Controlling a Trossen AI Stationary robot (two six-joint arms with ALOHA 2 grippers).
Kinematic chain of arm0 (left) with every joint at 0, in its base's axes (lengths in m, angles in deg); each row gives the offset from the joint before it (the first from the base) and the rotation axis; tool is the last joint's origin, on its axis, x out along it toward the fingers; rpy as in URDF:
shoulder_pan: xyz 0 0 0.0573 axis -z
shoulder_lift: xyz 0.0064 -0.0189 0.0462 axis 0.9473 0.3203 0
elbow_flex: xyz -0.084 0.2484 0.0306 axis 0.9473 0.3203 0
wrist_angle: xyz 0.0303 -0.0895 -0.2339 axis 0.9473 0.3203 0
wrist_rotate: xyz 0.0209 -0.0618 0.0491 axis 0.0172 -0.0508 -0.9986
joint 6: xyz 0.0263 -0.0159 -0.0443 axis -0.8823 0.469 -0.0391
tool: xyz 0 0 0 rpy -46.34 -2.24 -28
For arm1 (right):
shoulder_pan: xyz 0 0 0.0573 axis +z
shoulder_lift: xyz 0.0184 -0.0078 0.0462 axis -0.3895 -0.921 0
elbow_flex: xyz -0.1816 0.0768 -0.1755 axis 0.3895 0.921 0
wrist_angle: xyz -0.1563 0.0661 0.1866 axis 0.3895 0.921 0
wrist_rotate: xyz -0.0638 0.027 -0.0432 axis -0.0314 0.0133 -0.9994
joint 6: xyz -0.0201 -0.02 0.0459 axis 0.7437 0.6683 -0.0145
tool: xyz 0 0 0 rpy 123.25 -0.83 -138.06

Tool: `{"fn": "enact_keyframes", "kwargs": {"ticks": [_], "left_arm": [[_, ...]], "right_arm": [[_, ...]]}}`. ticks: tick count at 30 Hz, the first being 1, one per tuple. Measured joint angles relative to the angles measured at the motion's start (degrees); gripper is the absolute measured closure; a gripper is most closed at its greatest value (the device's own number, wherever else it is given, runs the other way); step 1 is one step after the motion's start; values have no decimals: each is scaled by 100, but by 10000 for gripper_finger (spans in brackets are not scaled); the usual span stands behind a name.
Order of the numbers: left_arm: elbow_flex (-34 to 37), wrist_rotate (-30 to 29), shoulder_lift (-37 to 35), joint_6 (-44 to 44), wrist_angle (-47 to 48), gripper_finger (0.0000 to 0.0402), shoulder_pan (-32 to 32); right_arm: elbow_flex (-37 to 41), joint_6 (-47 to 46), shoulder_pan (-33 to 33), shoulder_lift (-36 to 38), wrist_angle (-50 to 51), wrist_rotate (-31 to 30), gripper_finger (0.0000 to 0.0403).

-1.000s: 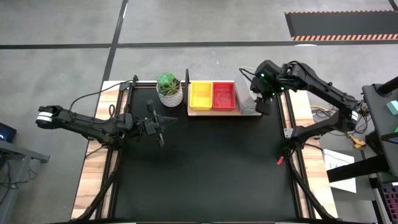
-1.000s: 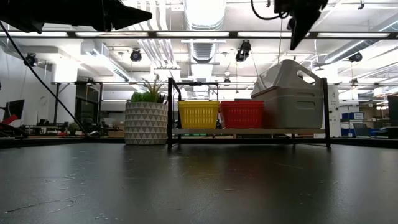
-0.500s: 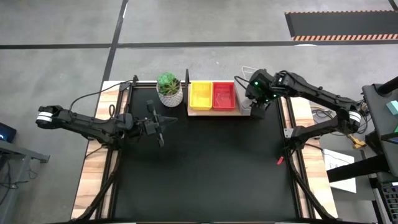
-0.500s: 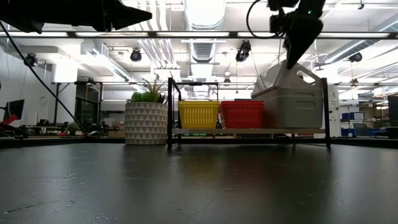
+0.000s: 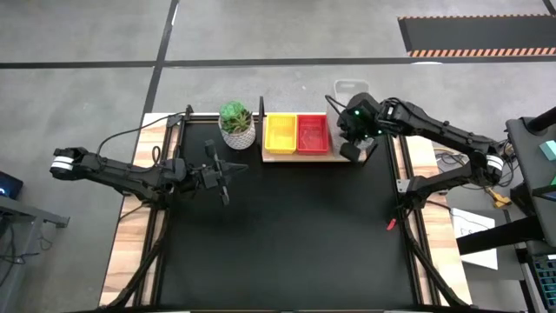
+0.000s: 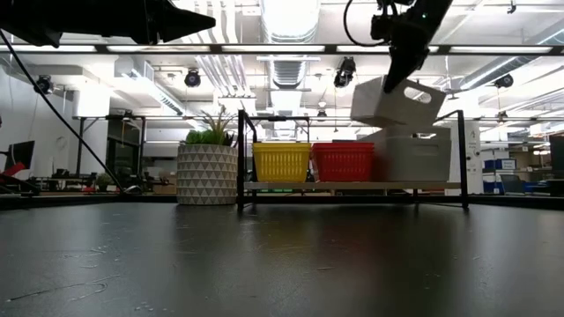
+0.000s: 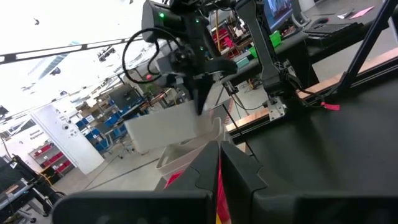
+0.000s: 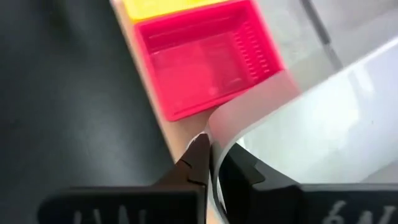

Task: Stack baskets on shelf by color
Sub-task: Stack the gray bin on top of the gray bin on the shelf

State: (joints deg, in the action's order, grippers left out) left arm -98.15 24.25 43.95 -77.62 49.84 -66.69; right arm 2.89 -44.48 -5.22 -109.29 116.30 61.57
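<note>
A yellow basket (image 5: pixel 280 132) and a red basket (image 5: pixel 313 132) sit side by side on the wooden shelf (image 6: pixel 352 186). At the shelf's right end a grey-white basket (image 6: pixel 414 158) rests on the board. A second grey-white basket (image 6: pixel 397 101) hangs tilted above it, with my right gripper (image 8: pixel 211 146) shut on it. My left gripper (image 5: pixel 230 169) hovers shut over the table's left half, left of the shelf, touching nothing. My right gripper pinches the upper grey-white basket's thin wall (image 8: pixel 214 127) at its rim, close to a corner. One finger (image 8: pixel 239 168) is inside the basket and one finger (image 8: pixel 194 158) outside. The fingers slant down from above. The basket hangs tilted, clear of the grey-white basket below.
A white plant pot (image 5: pixel 236 126) with a green plant stands just left of the shelf. The shelf's black posts (image 6: pixel 240 158) rise at its ends. The black tabletop (image 5: pixel 287 235) stretches in front of the shelf toward the near edge.
My right gripper has come down onto the leaning upper grey-white basket, tipped further downward and shut on its wall. That basket, which had leaned on the lower one, now hangs lifted clear above it, shifted a little toward the red basket.
</note>
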Motion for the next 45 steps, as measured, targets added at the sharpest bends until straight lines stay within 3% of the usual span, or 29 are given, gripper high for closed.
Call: {"fn": "enact_keyframes", "kwargs": {"ticks": [9,21,34,45], "left_arm": [[0,0,0,0,5,402,4],[0,0,0,0,5,402,2],[0,0,0,0,136,402,0],[0,0,0,0,116,402,0]], "right_arm": [[-463,-223,0,-61,392,-444,390],[-463,-49,-2,-832,642,-398,390],[-725,-610,0,-1613,1132,246,391],[-891,-1142,13,-1786,1288,622,391]]}}
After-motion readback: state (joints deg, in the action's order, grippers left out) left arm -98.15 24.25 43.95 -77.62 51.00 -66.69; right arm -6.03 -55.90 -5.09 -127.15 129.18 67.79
